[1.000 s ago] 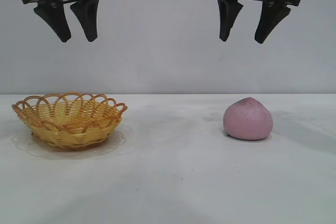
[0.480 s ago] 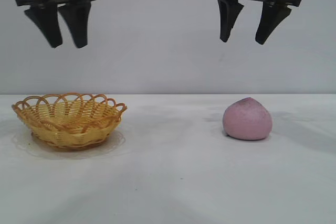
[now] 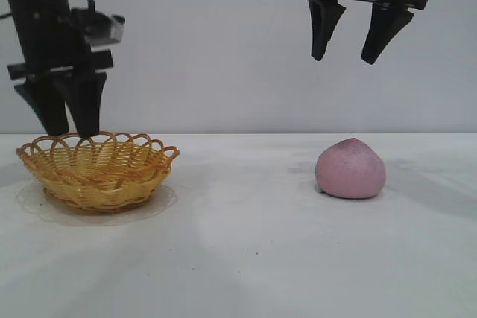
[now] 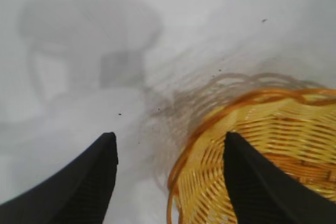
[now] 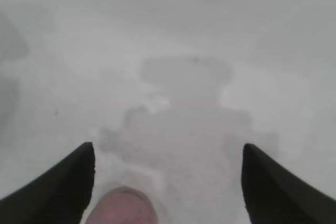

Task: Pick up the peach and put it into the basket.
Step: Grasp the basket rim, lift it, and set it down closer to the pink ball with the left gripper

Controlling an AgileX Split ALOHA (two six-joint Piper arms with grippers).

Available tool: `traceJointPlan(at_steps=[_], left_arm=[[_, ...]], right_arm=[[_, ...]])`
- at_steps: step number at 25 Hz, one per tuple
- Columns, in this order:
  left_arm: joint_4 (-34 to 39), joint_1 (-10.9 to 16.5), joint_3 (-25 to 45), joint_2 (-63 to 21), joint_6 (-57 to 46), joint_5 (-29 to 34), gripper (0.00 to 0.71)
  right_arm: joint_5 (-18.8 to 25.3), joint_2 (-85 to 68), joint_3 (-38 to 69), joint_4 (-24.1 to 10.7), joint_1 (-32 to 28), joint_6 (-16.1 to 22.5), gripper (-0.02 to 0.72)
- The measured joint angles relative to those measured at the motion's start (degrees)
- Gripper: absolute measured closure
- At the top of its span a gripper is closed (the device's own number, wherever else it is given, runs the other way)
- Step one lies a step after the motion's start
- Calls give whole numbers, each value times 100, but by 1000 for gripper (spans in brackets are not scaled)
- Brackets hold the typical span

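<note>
The pink-mauve peach (image 3: pixel 351 168) rests on the white table at the right; its top shows in the right wrist view (image 5: pixel 122 207). The yellow woven basket (image 3: pixel 98 169) stands at the left and is empty. My right gripper (image 3: pixel 347 59) hangs open high above the peach and holds nothing. My left gripper (image 3: pixel 68 133) is open and low, just behind the basket's far left rim. In the left wrist view one finger is over the basket (image 4: pixel 273 145) and the other over the bare table, with the left gripper (image 4: pixel 167 136) astride the rim.
The white table (image 3: pixel 246 243) runs to a plain grey back wall. Bare table lies between the basket and the peach and in front of both.
My left gripper has come down from high above the basket to just behind its rim, shifting a little left. The right gripper, peach and basket have stayed put.
</note>
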Motion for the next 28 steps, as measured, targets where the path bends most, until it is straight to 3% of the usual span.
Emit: traceJointPlan(at_steps=[2,5,6,10,11,15,19,24,28], left_arm=[[-63,0,0,119,37,118,318],[-245,0,0,161,277,318,577],[-275,0,0,161,325,380,627],[-710,10,0,85,210,492,642],[-911,10,27,7,152,477,710],[-1616,10,519,-632,-235,-49,710],[-2644,10,1647,-1303,-282,-740,710],[-4289,-71,3158,-1568,552,-1389,710],[-5201,-176,3824,-1568,1138,-1677,710]], right_arm=[[2,0,0,0,15,-22,176],[2,0,0,0,15,-35,176],[2,0,0,0,15,-35,176],[2,0,0,0,15,-38,176],[12,0,0,0,24,-38,176],[45,0,0,0,41,-47,176],[47,0,0,0,51,-47,176],[68,0,0,0,51,-71,176],[68,0,0,0,51,-71,176]])
